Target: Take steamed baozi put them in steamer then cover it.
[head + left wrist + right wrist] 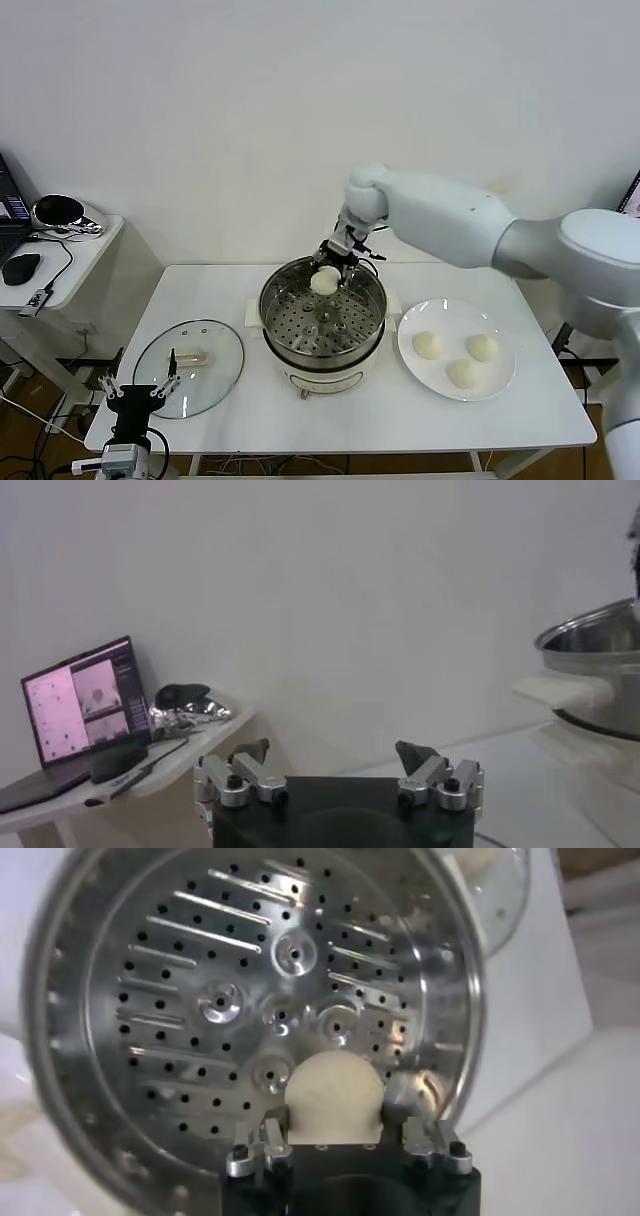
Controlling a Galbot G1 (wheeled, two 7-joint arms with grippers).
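Note:
My right gripper [327, 272] hangs over the far rim of the steamer [280, 335], shut on one cream-white baozi [324, 281]. From the right wrist view that baozi [334, 1095] sits between the fingers, above the perforated tray [220, 1008], which holds nothing. Three more baozi [428, 345] [482, 347] [462, 373] lie on the white plate [505, 382] to the right of the steamer. The glass cover [215, 375] lies flat on the table to the left, its pale handle [191, 356] up. My left gripper [135, 392] waits open at the table's front left corner, holding nothing.
A white side table [85, 262] stands at the left with a mouse [20, 268], a shiny object [58, 212] and a laptop [80, 705]. In the left wrist view the steamer's rim [595, 635] shows far off, beyond the open left gripper [333, 755].

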